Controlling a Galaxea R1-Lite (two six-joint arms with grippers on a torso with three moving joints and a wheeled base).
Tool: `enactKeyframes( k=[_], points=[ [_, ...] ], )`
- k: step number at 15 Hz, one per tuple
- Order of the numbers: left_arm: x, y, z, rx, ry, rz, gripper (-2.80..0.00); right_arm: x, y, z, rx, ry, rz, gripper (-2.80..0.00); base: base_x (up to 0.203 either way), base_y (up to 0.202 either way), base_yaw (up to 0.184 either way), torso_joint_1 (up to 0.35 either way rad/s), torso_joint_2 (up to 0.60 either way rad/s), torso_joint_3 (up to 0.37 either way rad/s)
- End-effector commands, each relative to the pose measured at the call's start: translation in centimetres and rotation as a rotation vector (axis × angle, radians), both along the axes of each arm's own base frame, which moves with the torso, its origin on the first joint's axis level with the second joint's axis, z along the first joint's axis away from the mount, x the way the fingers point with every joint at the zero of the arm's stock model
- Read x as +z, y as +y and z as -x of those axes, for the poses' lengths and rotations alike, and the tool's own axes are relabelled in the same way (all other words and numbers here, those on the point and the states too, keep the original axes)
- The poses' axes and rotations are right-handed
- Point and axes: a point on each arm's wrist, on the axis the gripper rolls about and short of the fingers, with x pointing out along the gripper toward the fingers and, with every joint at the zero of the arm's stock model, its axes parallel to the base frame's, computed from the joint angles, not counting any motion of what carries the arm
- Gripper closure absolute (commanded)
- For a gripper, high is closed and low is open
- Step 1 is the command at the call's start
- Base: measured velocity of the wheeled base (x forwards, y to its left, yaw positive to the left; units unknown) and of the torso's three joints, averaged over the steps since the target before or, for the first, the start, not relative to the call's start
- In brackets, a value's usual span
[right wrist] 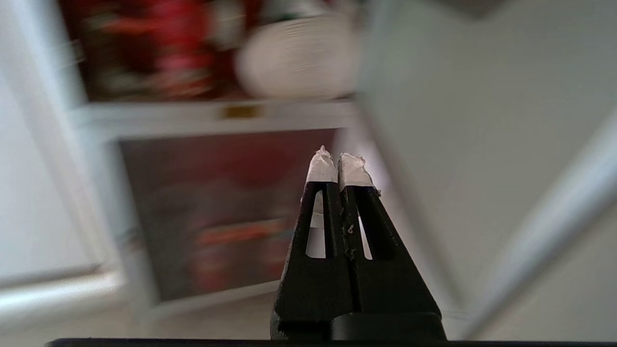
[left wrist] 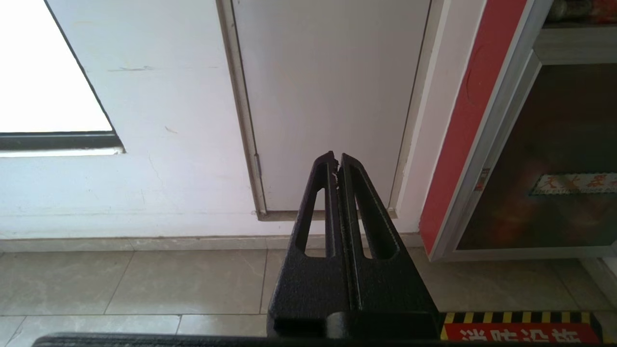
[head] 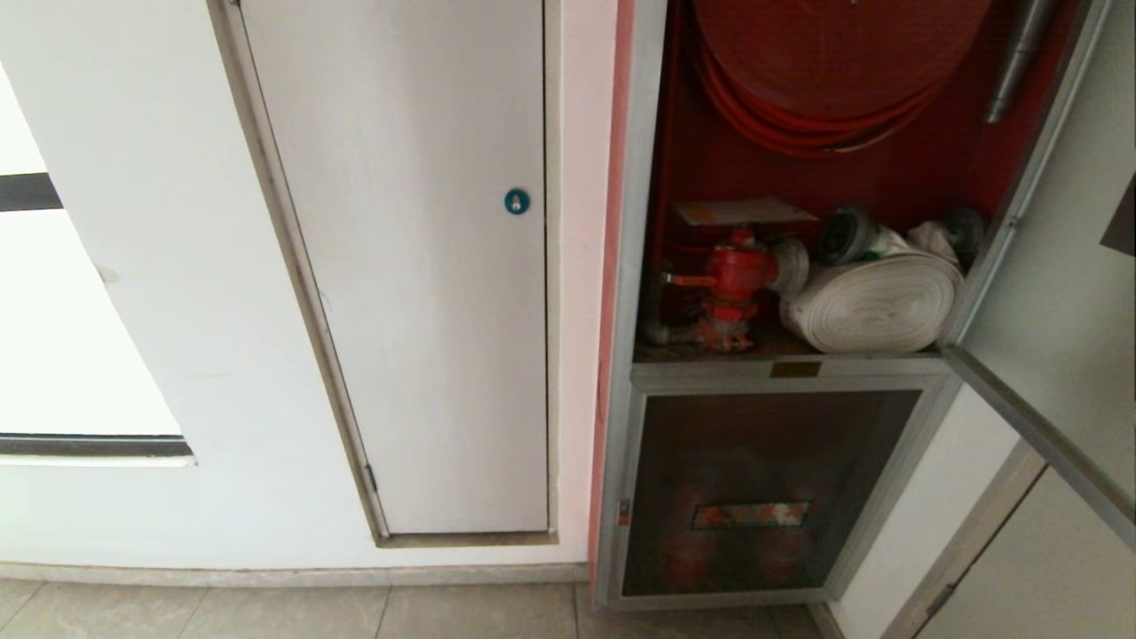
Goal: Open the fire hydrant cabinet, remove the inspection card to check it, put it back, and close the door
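Nearest us, our right tool [right wrist: 339,164] is pressed closed on nothing, white-tipped, aimed at the lower dark glass panel [head: 763,488]. Our left tool [left wrist: 337,161] is closed too, empty, low over the floor tiles [left wrist: 144,279] before the white panel [head: 417,266]. Beyond, the fire hydrant cabinet [head: 635,222] stands open, the door [head: 1056,337] swung out to the right. Deepest inside, the inspection card [head: 741,211] lies flat above the red valve [head: 737,275], beside the white rolled hose [head: 874,306].

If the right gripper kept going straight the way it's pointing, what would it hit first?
Probably the dark glass lower panel of the silver-framed fire hydrant cabinet, near its right edge. The shut right gripper points there, though blur leaves depth uncertain.
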Motion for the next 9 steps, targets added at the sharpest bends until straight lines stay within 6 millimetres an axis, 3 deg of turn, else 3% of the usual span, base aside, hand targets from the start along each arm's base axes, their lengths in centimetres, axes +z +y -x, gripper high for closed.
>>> enactKeyframes(
  k=[1, 9],
  points=[
    [0.0, 0.0, 0.0, 0.0, 0.0, 0.0, 0.0, 1.2, -0.2, -1.3, -0.096, 0.017, -0.001, 0.0, 0.0, 0.0, 0.0, 0.0, 0.0, 0.0],
    [0.0, 0.0, 0.0, 0.0, 0.001, 0.0, 0.0, 5.0, -1.6, -4.6, -0.514, -0.183, -0.032, 0.0, 0.0, 0.0, 0.0, 0.0, 0.0, 0.0]
  ],
)
